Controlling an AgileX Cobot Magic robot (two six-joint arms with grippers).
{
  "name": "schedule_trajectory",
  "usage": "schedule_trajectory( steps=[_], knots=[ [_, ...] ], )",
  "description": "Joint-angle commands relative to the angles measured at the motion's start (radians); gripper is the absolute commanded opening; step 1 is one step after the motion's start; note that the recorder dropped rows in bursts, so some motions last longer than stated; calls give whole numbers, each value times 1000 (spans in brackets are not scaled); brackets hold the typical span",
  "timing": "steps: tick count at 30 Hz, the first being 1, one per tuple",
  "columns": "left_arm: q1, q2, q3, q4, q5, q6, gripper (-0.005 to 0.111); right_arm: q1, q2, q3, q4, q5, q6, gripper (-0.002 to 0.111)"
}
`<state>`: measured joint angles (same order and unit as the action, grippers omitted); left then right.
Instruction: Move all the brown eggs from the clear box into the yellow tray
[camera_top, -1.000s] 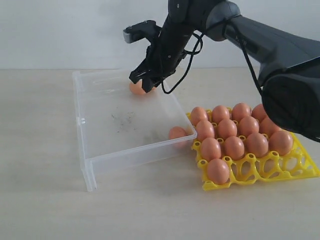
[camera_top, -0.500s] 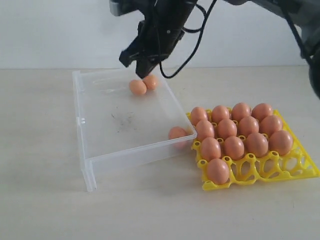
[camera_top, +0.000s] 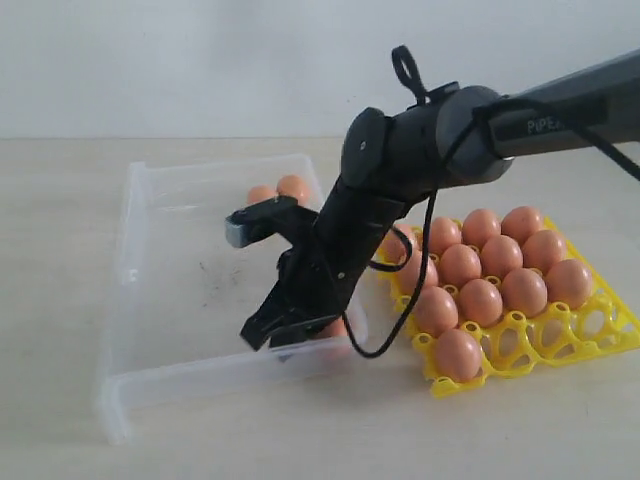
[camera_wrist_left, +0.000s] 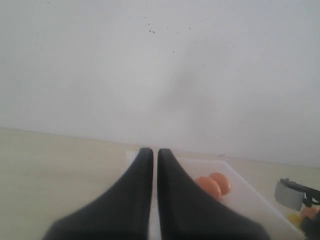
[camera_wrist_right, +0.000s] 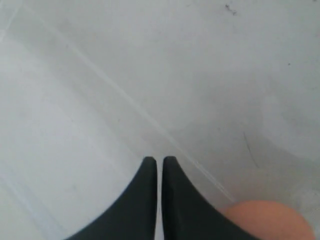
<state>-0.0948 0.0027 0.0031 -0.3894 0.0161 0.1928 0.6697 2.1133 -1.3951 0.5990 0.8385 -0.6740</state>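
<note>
Tool: right gripper (camera_top: 268, 335) clenched, empty, at clear box's (camera_top: 200, 372) corner beside yellow tray (camera_top: 590, 340) | brown egg (camera_wrist_right: 262, 220) just alongside, ungrasped | closed tips likely for pushing the box itself

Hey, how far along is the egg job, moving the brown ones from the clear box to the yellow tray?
Mostly done: the bright yellow plastic egg tray shows eggs in every visible cup except three in front. In hand: nothing. The right gripper has its jaws shut beside one brown egg in the clear plastic box. Remaining: that egg, plus two brown eggs at the far wall.
</note>
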Motion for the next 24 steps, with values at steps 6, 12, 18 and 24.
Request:
schedule_trajectory(
  steps=[6,12,18,24],
  knots=[
    [-8,-3,-3,-11,-16,-7,4,187,-156,148,-43,-194,69,0],
    [-8,-3,-3,-11,-16,-7,4,219,-271,268,-327,-692,302,0],
    [-8,-3,-3,-11,-16,-7,4,146,-255,228,-299,-821,378,8],
    [-8,-3,-3,-11,-16,-7,4,77,-159,46,-286,-609,476,53]
  ],
)
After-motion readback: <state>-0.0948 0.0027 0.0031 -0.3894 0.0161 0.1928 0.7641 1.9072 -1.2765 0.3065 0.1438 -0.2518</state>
